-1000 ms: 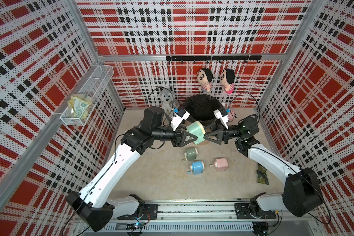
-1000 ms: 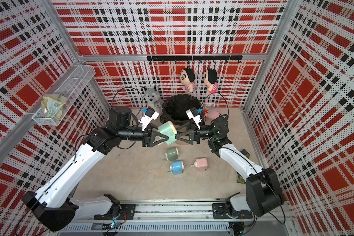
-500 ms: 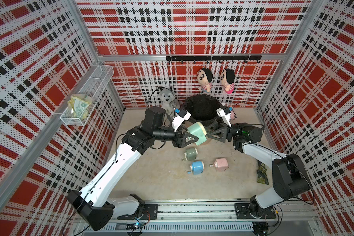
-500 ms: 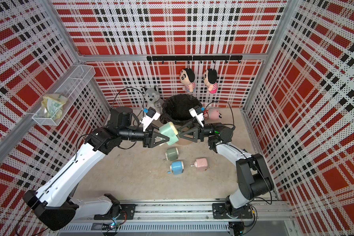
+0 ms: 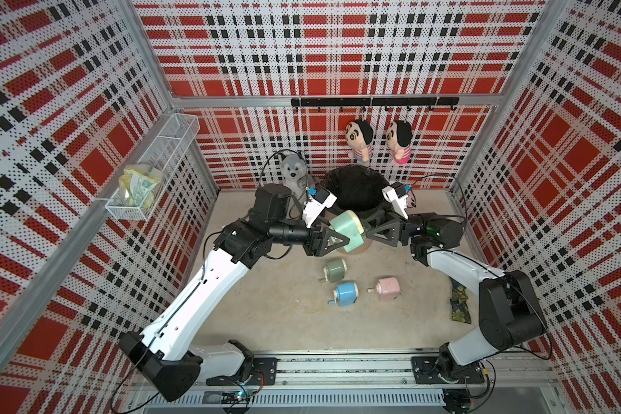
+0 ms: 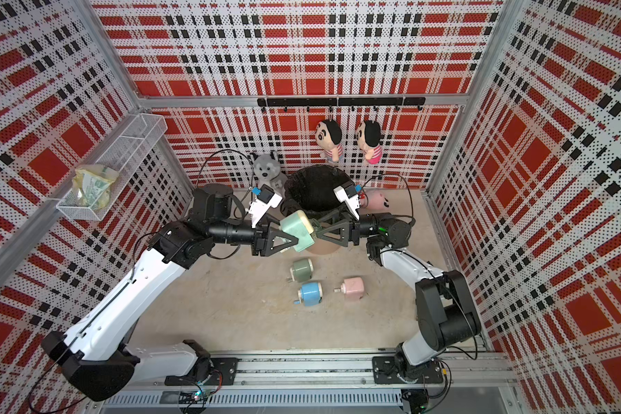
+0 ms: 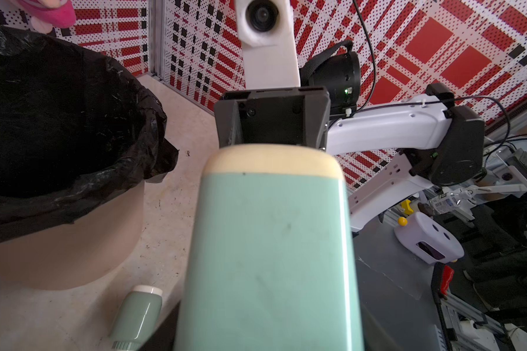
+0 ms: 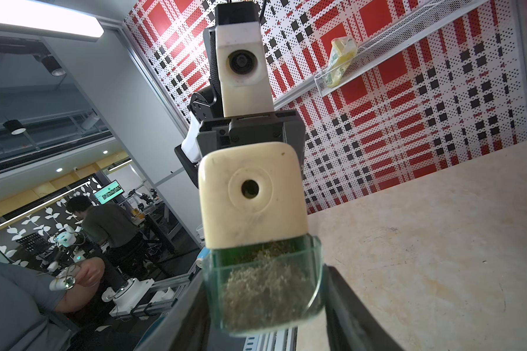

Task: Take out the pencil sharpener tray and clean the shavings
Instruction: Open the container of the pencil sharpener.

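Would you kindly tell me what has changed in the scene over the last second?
The right arm drew its elbow inward, and the right claw levelled out; it is clamped on the tray at the front of the mint sharpener. Nothing was let go. The left claw kept holding the mint sharpener in about the same spot. The green sharpener, blue sharpener and pink sharpener did not move.

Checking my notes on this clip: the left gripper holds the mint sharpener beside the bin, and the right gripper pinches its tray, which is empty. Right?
Not quite. The tray is not empty: the right wrist view shows it packed with shavings. The rest stands: the left gripper holds the mint sharpener beside the bin, and the right gripper pinches the tray.
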Robot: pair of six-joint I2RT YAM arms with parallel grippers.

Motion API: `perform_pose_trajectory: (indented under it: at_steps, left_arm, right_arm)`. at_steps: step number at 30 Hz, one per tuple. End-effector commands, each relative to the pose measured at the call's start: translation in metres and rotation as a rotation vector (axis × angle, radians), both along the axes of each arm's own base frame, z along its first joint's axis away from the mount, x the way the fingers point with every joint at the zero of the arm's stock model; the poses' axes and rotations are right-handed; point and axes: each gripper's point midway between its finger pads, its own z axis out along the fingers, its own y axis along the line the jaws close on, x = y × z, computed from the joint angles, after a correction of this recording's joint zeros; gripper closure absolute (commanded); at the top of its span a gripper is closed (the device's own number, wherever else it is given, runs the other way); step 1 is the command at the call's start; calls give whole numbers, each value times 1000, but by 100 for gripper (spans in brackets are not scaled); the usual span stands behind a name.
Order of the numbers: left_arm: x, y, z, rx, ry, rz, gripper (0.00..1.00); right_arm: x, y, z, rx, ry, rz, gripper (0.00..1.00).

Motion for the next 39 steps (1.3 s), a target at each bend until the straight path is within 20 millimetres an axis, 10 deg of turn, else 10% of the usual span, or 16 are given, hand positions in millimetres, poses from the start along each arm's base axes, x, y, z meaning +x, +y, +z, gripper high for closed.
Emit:
perform_pose_trajectory:
  at_steps: [1,12,33,39]
  left_arm:
    - [24,13,4,42,-74,95,53]
    - [45,21,8,55,-92,160,53]
    - [60,27,28,15,-130,180,53]
    - [54,30,28,7,-126,174,52]
  right_arm:
    - [4,-4,18,6,-23,-53,60]
    - [54,2,-6,-184,-12,-306,54]
    - [73,-1,1,-225,-22,-385,53]
    - [61,-9,9,-201,-64,-371,15]
